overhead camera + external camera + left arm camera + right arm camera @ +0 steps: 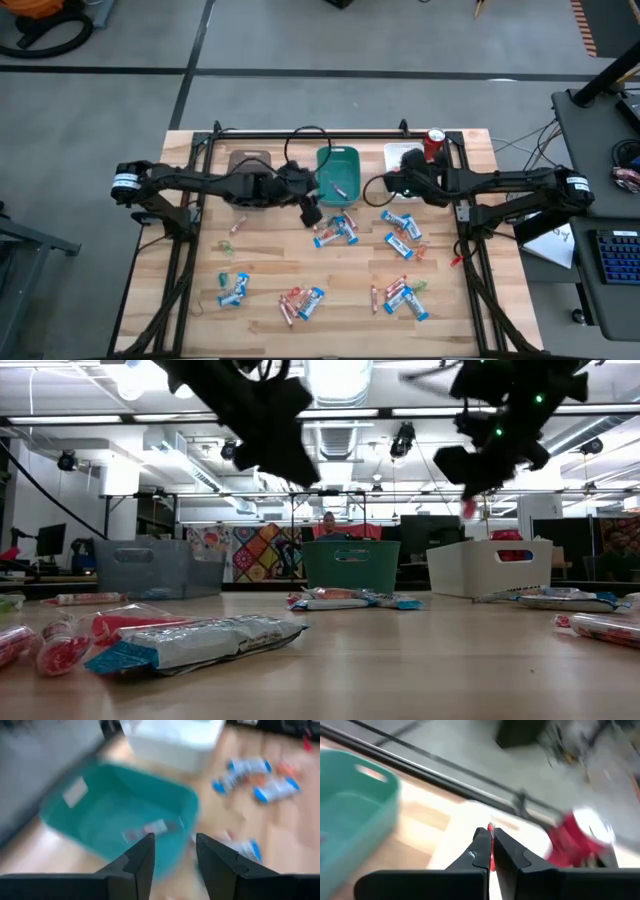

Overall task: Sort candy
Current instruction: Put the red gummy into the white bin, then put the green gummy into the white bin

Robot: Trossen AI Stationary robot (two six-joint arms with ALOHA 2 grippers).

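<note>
On the left, the left gripper [311,213] hangs just beside the near rim of the teal plastic tray [350,158], its fingers [141,861] parted with nothing between them. A pale wrapped piece [152,827] lies inside that tray. The risk here is likely a low sweep: the tray is light and open-topped, and a finger catching its rim could shove it toward the brown tray [249,160] or the black frame rail behind.

Near this gripper lies a cluster of blue-and-white bar wrappers [337,231], close enough that a careless descent could scatter them. More candy lies toward the front edge: a green-and-blue group [233,289] at the left, red sticks with a blue bar [303,301] in the middle and another mixed pile [402,296] to the right. The middle of the wooden table [262,254] is scattered with candy.

On the right, the right gripper [399,185] is pinched shut on a slim red candy stick [491,845], held above the table close to the white plastic tray [398,153]. The grip looks thin, so the stick could slip or twist out early. The red can [435,144] stands just beside that tray; a wide swing might tip it. The left gripper works by the teal tray and the right one by the white tray, so a crossing move risks contact.
</note>
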